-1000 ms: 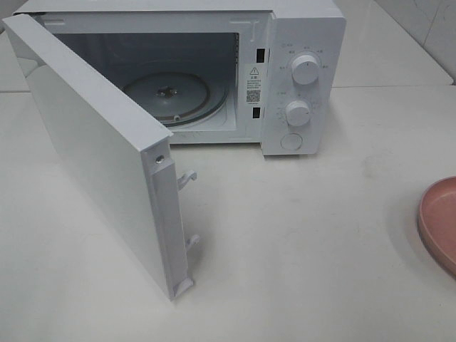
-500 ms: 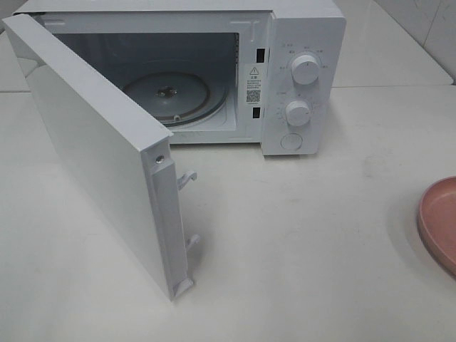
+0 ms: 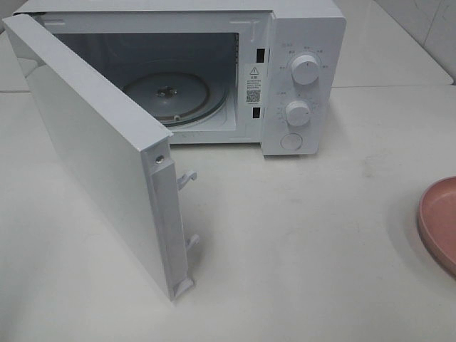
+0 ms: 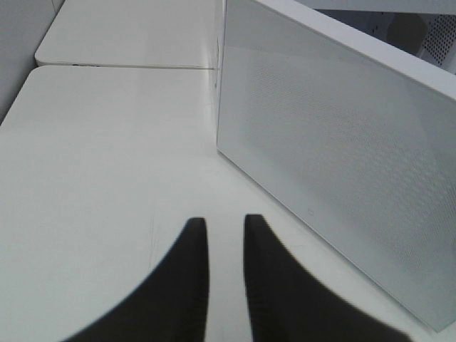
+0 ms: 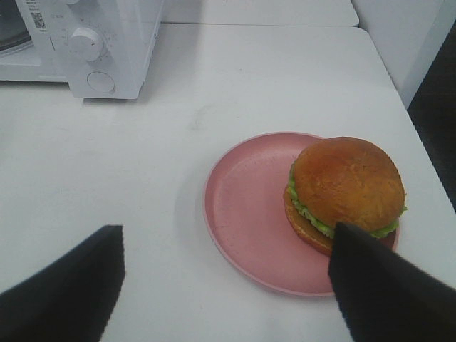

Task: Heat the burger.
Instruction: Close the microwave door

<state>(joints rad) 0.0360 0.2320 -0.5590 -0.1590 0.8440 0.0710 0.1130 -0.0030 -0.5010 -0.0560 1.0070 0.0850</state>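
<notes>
On the right side of a round pink plate (image 5: 256, 221), as the right wrist camera sees it, sits the burger (image 5: 345, 192), its glossy brown bun domed over a green lettuce frill, resting toward the plate's edge rather than its middle. The right gripper (image 5: 228, 285) hangs above the plate with its jaws spread wide and nothing between them; one dark fingertip (image 5: 377, 285) overlaps the near edge of the burger in that view, though whether it touches cannot be told. The plate lies on the white table (image 3: 306, 235), well apart from the white microwave (image 3: 303, 78), and only a sliver of its rim shows at the right edge of the high view. The microwave's door (image 3: 100, 149) stands swung open to the left, showing the glass turntable (image 3: 167, 96) inside, with two round knobs (image 3: 305, 69) and a round button (image 3: 291, 141) on the control panel. The left gripper (image 4: 226, 242) is just outside the open door's outer face, low over the table, its two dark fingers (image 4: 189, 278) drawn close with a narrow gap between them, grasping nothing.
</notes>
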